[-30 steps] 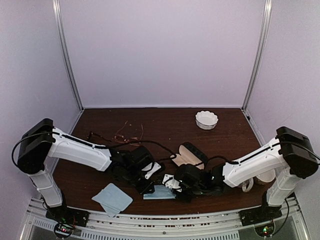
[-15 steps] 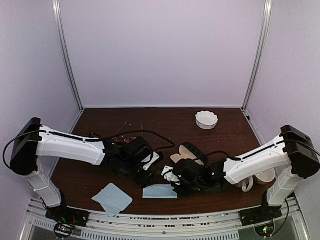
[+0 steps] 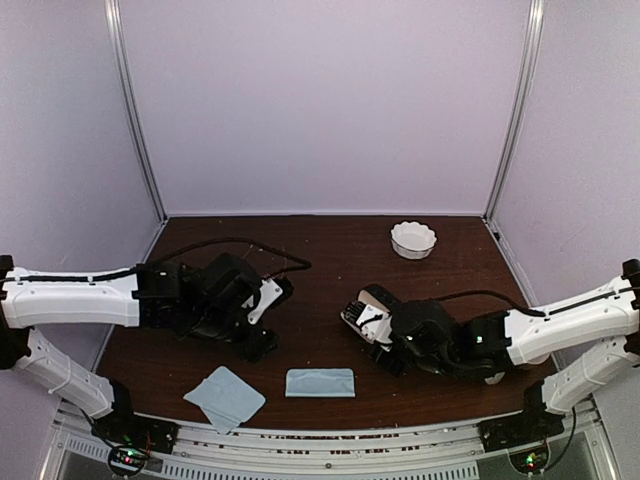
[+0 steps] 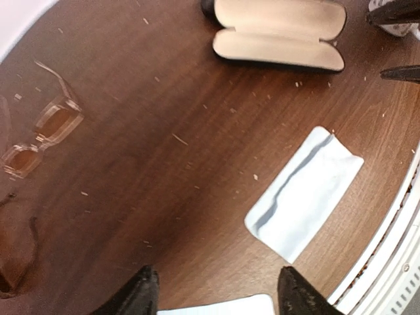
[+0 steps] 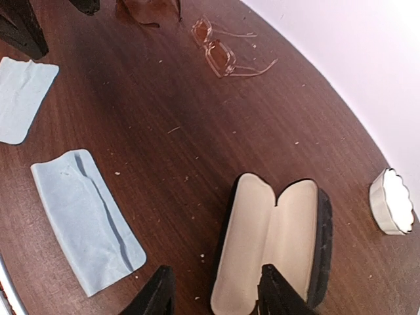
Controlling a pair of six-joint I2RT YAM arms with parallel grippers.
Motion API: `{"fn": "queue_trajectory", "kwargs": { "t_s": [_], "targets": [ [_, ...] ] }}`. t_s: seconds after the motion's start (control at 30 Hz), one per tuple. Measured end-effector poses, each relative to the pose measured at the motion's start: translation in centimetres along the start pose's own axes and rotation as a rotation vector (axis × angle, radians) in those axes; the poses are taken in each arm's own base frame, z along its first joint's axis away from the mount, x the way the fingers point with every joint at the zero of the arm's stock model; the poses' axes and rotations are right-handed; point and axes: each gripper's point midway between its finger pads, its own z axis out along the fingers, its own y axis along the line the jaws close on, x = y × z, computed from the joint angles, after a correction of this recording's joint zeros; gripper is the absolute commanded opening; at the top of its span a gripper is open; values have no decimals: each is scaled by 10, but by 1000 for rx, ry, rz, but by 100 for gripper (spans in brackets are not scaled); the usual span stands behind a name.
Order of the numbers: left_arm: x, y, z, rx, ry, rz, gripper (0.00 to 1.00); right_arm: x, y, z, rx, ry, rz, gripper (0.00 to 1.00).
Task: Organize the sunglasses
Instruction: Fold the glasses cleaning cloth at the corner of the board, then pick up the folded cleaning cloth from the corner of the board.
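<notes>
Left gripper (image 4: pixel 216 298): it has pulled back to the left, away from the folded cloth (image 3: pixel 320 382); its jaws are now apart with nothing between them.
Right gripper (image 5: pixel 216 295): it has drawn back to the right, over the case (image 5: pixel 272 243); its jaws are also spread and hold nothing.
Case: open, cream lining up, empty.
Folded cloth: let go, lying alone near the front edge; this step looks finished.
Copper sunglasses (image 5: pixel 215 51): on the table, well apart from the case, not yet stored.
Dark sunglasses: perhaps the blurred brown shape (image 5: pixel 141 10) near the copper pair; I cannot tell.
</notes>
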Motion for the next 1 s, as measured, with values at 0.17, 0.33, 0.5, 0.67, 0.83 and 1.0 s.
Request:
{"fn": "queue_trajectory", "kwargs": {
  "t_s": [0.17, 0.33, 0.5, 0.67, 0.83, 1.0],
  "targets": [
    [-16, 22, -38, -89, -109, -17, 97, -27, -28, -28, 87, -109, 37, 55],
    [-32, 50, -75, -223, -210, -42, 98, -52, -54, -54, 168, -196, 66, 90],
    [-51, 73, -113, -337, -330, -84, 98, -75, -77, -78, 235, -293, 97, 100],
    [-56, 83, -131, -381, -397, -99, 97, -89, -92, -92, 259, -365, 150, 100],
    [-43, 77, -114, -347, -347, -72, 91, -82, -82, -87, 206, -350, 122, 100],
    [-20, 44, -93, -202, -319, -14, 86, -46, -61, -83, 106, -329, 82, 100]
  ]
}}
